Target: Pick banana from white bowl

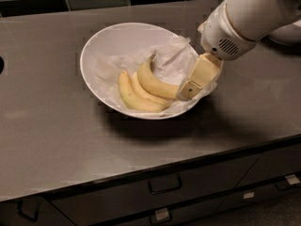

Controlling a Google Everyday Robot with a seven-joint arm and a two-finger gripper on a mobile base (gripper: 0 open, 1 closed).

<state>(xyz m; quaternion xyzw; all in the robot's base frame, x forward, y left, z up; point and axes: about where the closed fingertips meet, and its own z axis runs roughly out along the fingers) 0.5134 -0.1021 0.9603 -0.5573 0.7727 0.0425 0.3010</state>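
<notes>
End effector [186, 91] inside white bowl [107, 36], banana [154, 82] tip hidden behind it

Warm, rather dim light falls from above. The white bowl [94, 55] is the brightest thing, its glossy inner wall evenly lit with no hard glare. Beneath it a broad, soft-edged shadow spreads over the worktop [47, 126] toward the front edge and on toward the right edge, under the pale arm [254, 13]. The gripper [187, 91], dipped into the bowl's side nearest the right edge, dims the paper [174, 60] around it. A dull sheen lies toward the worktop's left edge.
</notes>
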